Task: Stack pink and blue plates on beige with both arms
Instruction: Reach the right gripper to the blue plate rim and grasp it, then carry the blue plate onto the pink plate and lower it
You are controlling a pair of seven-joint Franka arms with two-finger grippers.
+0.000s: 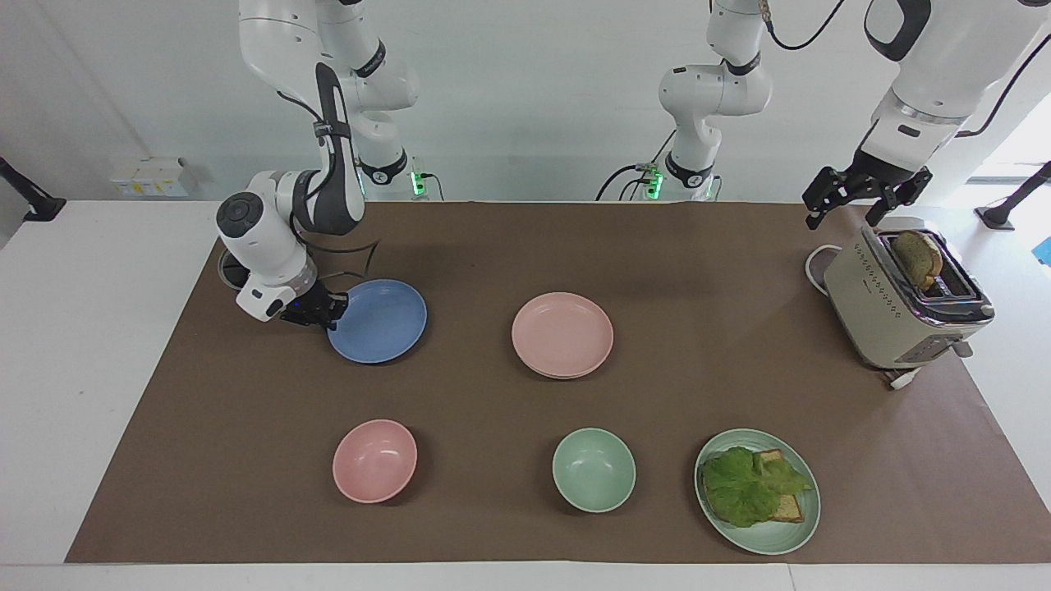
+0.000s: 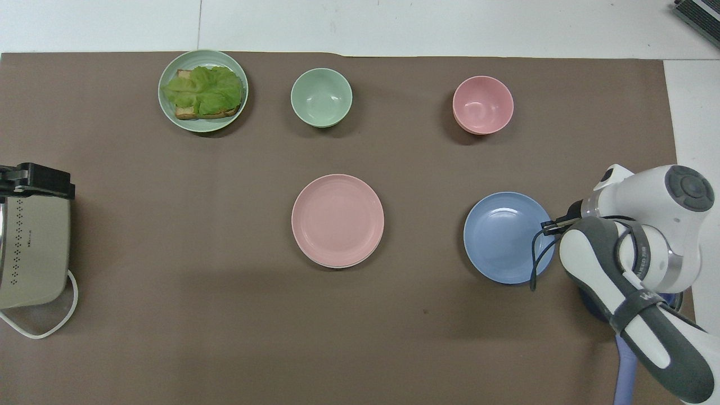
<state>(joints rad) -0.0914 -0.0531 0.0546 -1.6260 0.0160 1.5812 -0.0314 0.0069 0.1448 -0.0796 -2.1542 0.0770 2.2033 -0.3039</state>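
Note:
My right gripper [image 1: 328, 312] [image 2: 554, 225] is shut on the rim of the blue plate [image 1: 378, 322] [image 2: 506, 237], on the side toward the right arm's end of the table. The plate still rests on the brown mat. At the middle of the mat the pink plate [image 1: 562, 332] [image 2: 337, 218] lies on the beige plate [image 1: 566, 377] [image 2: 337, 266], of which only a thin pale rim shows underneath. My left gripper [image 1: 850, 201] waits open in the air over the toaster [image 1: 903, 304], holding nothing.
The toaster [image 2: 34, 253], with a bread slice [image 1: 918, 256] in it, stands at the left arm's end. Farther from the robots stand a pink bowl [image 1: 374, 460], a green bowl [image 1: 594, 469] and a green plate [image 1: 757, 491] with lettuce and toast.

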